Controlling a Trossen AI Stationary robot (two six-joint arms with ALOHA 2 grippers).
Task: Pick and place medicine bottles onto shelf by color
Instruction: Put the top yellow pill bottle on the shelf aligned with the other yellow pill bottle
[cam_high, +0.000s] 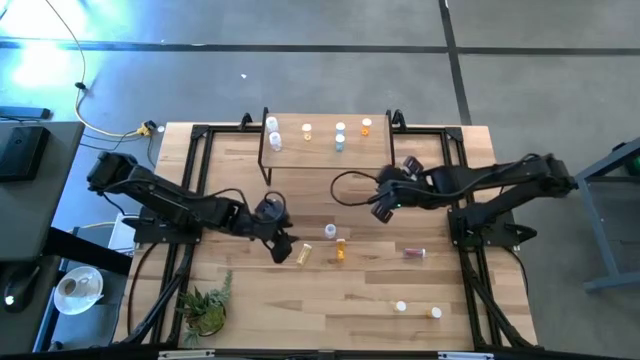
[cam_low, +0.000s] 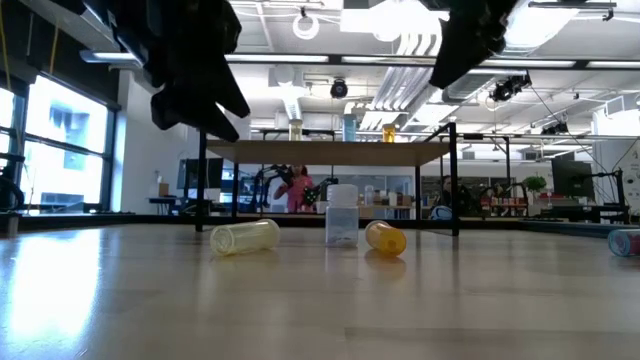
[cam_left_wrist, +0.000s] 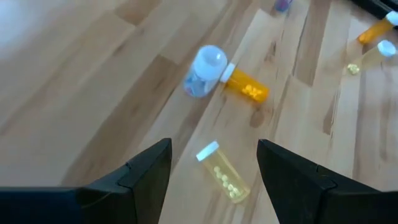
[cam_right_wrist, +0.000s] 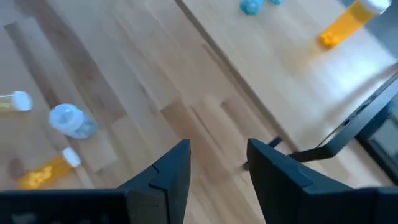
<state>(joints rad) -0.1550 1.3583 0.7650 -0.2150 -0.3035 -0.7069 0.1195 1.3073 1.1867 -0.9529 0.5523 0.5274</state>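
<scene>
The left gripper (cam_high: 280, 243) hangs above the table at about nine o'clock from the middle cluster, its arm stretched low across from the left edge, jaws spread wide with nothing between them. Just off its tips lies the yellow bottle (cam_high: 303, 255) on its side, long axis running roughly twelve to six in the high view, white cap at the twelve end. Beside it at three o'clock the clear bottle (cam_high: 330, 231) stands upright, cap up. The orange bottle (cam_high: 340, 250) lies on its side just below that, axis again near twelve to six.

The shelf (cam_high: 330, 150) sits at twelve o'clock on the table. On it stand six bottles: two clear ones (cam_high: 273, 132) at its left end, a pale yellow one (cam_high: 307, 131), two bluish ones (cam_high: 340, 137), and an amber one (cam_high: 366, 127) at the right.

The right gripper (cam_high: 380, 205) hovers off the shelf's right front corner, arm reaching in from three o'clock, jaws parted and empty. More bottles lie farther right: a dark one (cam_high: 414, 253), and two (cam_high: 418, 310) near the front edge.
</scene>
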